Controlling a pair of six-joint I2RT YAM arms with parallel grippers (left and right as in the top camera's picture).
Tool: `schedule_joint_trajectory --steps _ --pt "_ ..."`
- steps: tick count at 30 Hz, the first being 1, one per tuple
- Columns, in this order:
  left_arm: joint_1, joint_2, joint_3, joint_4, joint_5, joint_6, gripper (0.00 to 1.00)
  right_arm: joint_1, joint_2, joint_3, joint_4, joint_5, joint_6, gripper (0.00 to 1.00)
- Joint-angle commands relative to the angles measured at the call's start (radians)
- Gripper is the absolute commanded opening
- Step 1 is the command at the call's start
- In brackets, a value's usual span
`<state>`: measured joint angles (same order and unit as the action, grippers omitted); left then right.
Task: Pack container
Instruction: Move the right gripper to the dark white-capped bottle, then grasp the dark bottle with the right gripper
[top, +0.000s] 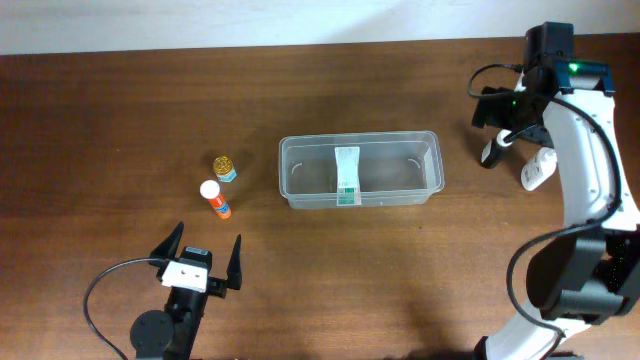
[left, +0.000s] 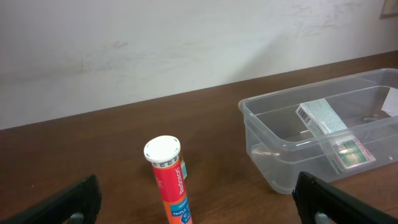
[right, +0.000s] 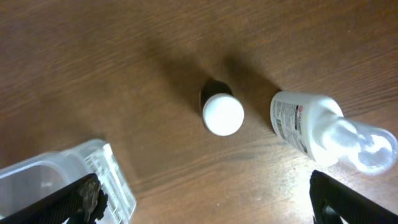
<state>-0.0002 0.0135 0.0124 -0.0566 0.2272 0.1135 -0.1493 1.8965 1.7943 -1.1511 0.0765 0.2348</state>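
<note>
The clear plastic container (top: 360, 139) sits mid-table with a white and green box (top: 346, 175) inside; both show in the left wrist view, container (left: 273, 163) and box (left: 326, 127). My left gripper (top: 205, 250) is open and empty, just short of an upright orange tube with a white cap (top: 214, 199); the tube (left: 169, 180) stands ahead between the spread fingers (left: 196, 208). My right gripper (top: 497, 108) is open and empty (right: 205, 199) above a small dark bottle with a white cap (right: 223, 114) and a standing white pump bottle (right: 305, 127).
A small jar with a yellow lid (top: 225, 167) stands behind the tube, left of the container. The dark bottle (top: 491, 152) and the white bottle (top: 537, 168) stand right of the container, whose corner shows in the right wrist view (right: 62, 180). A pale wall edges the table's far side.
</note>
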Motion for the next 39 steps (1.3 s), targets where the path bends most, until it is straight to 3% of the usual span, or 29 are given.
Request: schedule_joint_trajectory --steps 1,15,34,39 --pt "0.006 -0.008 -0.003 -0.005 -0.01 0.016 0.99 -0.008 0.043 -0.005 0.017 -0.024 0.018 0.98" --pt "0.006 -0.008 -0.003 -0.005 -0.01 0.016 0.99 -0.008 0.184 -0.005 0.127 -0.039 0.021 0.94" --pt "0.006 -0.008 -0.003 -0.005 -0.01 0.016 0.99 -0.051 0.231 -0.006 0.138 -0.013 0.036 0.88" --pt "0.006 -0.008 -0.003 -0.005 -0.01 0.016 0.99 -0.066 0.243 -0.012 0.137 -0.032 -0.027 0.87"
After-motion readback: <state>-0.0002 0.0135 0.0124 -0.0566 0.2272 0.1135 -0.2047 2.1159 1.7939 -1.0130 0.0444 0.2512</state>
